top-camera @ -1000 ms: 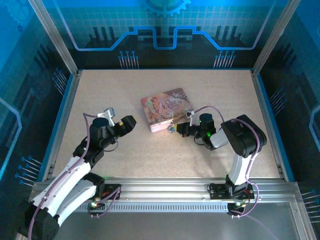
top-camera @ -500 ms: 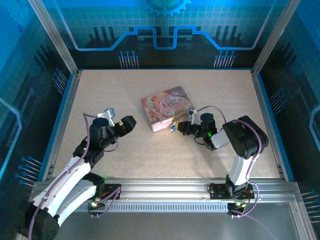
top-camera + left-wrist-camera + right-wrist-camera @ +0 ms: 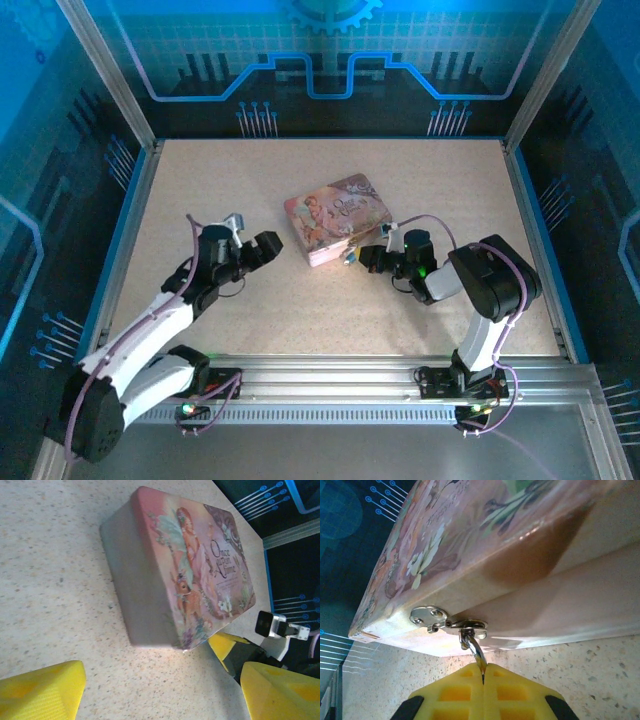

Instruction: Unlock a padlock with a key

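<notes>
Padlock [image 3: 347,260] sits at the tin's [image 3: 335,215] near long side, seen from above, at the tip of the right pincer [image 3: 357,259]. Left wrist: left pincer [image 3: 162,675] spreads wide, facing the tin. Right wrist: right pincer is clamped on the padlock hanging from the hasp [image 3: 427,615].

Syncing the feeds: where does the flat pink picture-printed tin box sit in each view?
Top external: flat pink picture-printed tin box at table centre.
Left wrist: upper middle, lid showing.
Right wrist: across the top, side wall nearest.
Shared landmark: right gripper at its edge.
</notes>
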Motion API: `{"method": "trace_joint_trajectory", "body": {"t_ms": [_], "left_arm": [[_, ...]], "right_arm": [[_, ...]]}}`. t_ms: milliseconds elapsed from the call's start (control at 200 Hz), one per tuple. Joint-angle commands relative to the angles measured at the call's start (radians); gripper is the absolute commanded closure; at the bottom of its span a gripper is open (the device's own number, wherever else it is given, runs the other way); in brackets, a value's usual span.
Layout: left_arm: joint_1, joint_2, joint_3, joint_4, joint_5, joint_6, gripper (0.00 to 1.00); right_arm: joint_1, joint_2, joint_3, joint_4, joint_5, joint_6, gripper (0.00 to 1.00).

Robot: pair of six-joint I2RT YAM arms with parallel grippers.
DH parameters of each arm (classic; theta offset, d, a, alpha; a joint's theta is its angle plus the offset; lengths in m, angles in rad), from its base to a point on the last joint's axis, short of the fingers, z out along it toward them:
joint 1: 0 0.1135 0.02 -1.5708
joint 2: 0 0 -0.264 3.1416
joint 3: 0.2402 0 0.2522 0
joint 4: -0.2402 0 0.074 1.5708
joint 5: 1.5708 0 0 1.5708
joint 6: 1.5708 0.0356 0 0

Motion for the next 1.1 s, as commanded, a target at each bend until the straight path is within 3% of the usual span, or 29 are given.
{"method": "trace_joint_trajectory", "body": {"t_ms": [0,240,495,1095], "left_arm": [[-0.042,0.096,0.111,0.098,0.048,0.02,0.18],[-0.138,0.399,0.346,0.158,0.083,0.065,0.19],[-0.154,0.663,0.511,0.188,0.143,0.059,0.2],[-0.168,0.737,0.431,0.116,0.099,0.095,0.19]], "right_arm": [[0.002,-0.033,-0.011,0.032,0.005,0.005,0.99],[0.006,-0.03,-0.007,0.032,0.008,0.012,0.99],[0.012,-0.009,-0.001,0.047,0.024,0.047,0.99],[0.022,-0.024,0.03,0.031,0.052,0.072,1.0]]}}
